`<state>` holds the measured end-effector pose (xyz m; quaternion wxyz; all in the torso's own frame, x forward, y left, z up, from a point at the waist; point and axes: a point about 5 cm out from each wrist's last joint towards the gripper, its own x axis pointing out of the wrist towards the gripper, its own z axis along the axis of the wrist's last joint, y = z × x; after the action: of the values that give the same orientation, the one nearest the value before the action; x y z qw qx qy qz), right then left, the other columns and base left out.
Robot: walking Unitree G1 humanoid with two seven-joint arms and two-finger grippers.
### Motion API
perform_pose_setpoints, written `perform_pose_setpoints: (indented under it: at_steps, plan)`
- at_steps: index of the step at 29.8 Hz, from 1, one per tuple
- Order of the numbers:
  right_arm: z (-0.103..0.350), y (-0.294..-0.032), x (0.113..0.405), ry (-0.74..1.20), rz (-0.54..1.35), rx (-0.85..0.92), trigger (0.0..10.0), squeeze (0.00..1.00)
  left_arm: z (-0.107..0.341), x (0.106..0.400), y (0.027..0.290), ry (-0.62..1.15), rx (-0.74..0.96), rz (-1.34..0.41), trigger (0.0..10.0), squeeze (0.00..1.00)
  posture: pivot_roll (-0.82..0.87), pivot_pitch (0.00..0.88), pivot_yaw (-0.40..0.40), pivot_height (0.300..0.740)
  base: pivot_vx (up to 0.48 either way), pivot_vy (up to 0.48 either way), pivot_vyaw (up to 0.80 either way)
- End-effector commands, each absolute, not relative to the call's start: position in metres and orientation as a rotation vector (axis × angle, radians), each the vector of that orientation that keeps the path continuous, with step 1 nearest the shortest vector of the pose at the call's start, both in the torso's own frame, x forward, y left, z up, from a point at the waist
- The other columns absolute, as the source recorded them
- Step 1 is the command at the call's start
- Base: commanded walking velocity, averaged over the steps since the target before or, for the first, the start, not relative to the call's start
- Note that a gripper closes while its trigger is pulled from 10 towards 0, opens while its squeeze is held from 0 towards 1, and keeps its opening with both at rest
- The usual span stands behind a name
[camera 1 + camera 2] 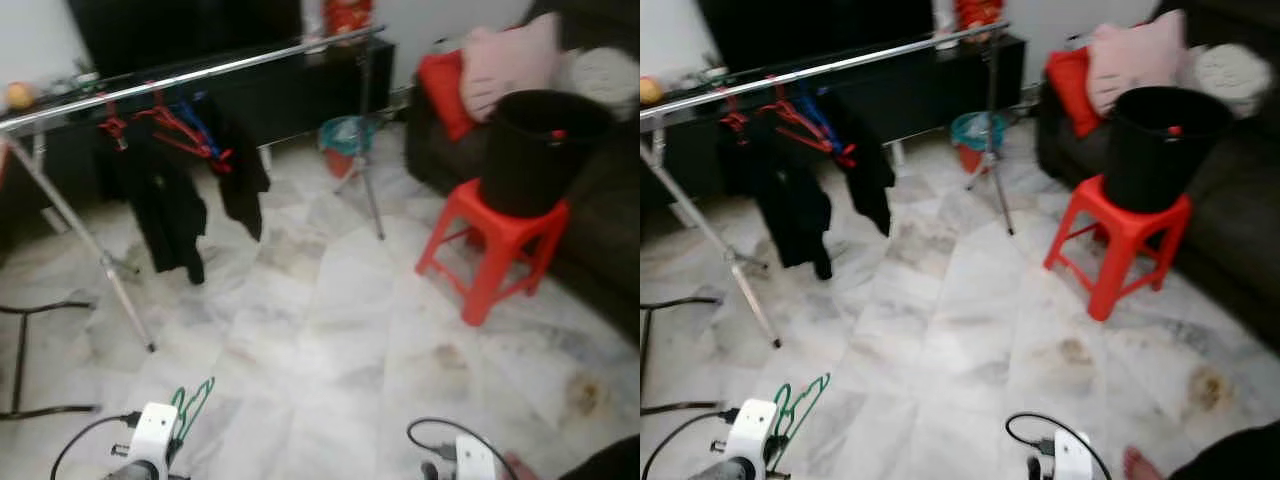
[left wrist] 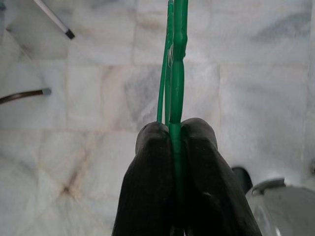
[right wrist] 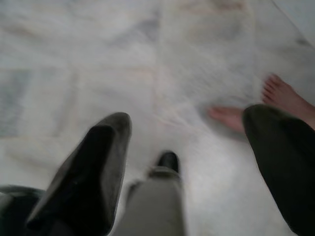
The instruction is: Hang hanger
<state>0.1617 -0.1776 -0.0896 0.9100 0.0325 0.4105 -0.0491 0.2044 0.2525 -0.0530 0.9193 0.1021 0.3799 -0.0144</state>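
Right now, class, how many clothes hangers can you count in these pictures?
3 at least: a green hanger clamped in the left gripper, plus a red hanger and a blue hanger on the metal rail. The dark clothes may hide more.

Green hanger (image 2: 175, 64), red stool (image 1: 492, 246), black bucket (image 1: 537, 146)

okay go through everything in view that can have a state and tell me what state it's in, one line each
green hanger: clamped in the left pincer, not yet on the rail
left pincer: shut on the green hanger
right pincer: open, holding nothing
clothes rail: standing, red hangers and dark clothes on it
black garment: hanging from the rail
red stool: upright, black bin on top
black bin: upright
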Motion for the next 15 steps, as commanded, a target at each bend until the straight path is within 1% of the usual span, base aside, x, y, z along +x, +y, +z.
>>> perform_pose_setpoints:
  at_steps: [1, 3, 7, 8, 10, 11, 12, 13, 14, 15]
  plan:
    - [-0.088, -0.174, 0.166, 0.829, -0.085, 0.066, 10.0, 0.0, -0.056, 0.198, 0.256, 0.807, 0.224, -0.027, 10.0, 0.0, 0.09, 0.017, 0.07, 0.74, 0.0, 0.0, 0.0]
    - [-0.086, -0.174, 0.169, 0.817, -0.079, 0.065, 10.0, 0.0, -0.056, 0.199, 0.255, 0.804, 0.223, -0.027, 10.0, 0.0, 0.09, 0.017, 0.07, 0.74, 0.0, 0.0, 0.0]
    - [-0.076, -0.175, 0.188, 0.743, -0.022, 0.021, 10.0, 0.0, -0.051, 0.207, 0.251, 0.767, 0.244, -0.071, 10.0, 0.0, 0.09, 0.018, 0.07, 0.74, 0.0, 0.0, 0.0]
    - [-0.065, -0.179, 0.205, 0.665, 0.026, -0.068, 10.0, 0.0, -0.046, 0.215, 0.247, 0.735, 0.279, -0.125, 10.0, 0.0, 0.09, 0.017, 0.07, 0.74, 0.0, 0.0, 0.0]
    - [-0.061, -0.18, 0.21, 0.64, 0.042, -0.099, 10.0, 0.0, -0.045, 0.217, 0.246, 0.725, 0.291, -0.142, 10.0, 0.0, 0.09, 0.017, 0.07, 0.74, 0.0, 0.0, 0.0]
    - [-0.055, -0.182, 0.217, 0.597, 0.051, -0.115, 10.0, 0.0, -0.043, 0.22, 0.243, 0.712, 0.31, -0.193, 10.0, 0.0, 0.09, 0.017, 0.07, 0.74, 0.0, 0.0, 0.0]
    - [-0.04, -0.186, 0.233, 0.495, 0.112, -0.217, 10.0, 0.0, -0.036, 0.228, 0.234, 0.654, 0.366, -0.347, 10.0, 0.0, 0.08, 0.015, 0.072, 0.74, 0.0, 0.0, 0.0]
    - [-0.033, -0.185, 0.239, 0.444, 0.166, -0.267, 10.0, 0.0, -0.032, 0.231, 0.23, 0.621, 0.409, -0.427, 10.0, 0.0, 0.08, 0.015, 0.075, 0.74, 0.0, 0.0, 0.0]
    - [-0.029, -0.185, 0.242, 0.417, 0.202, -0.296, 10.0, 0.0, -0.029, 0.232, 0.228, 0.601, 0.435, -0.472, 10.0, 0.0, 0.08, 0.014, 0.074, 0.74, 0.0, 0.0, 0.0]
    - [-0.022, -0.183, 0.246, 0.357, 0.289, -0.364, 10.0, 0.0, -0.022, 0.237, 0.227, 0.56, 0.48, -0.542, 10.0, 0.0, 0.08, 0.015, 0.074, 0.74, 0.0, 0.0, 0.0]
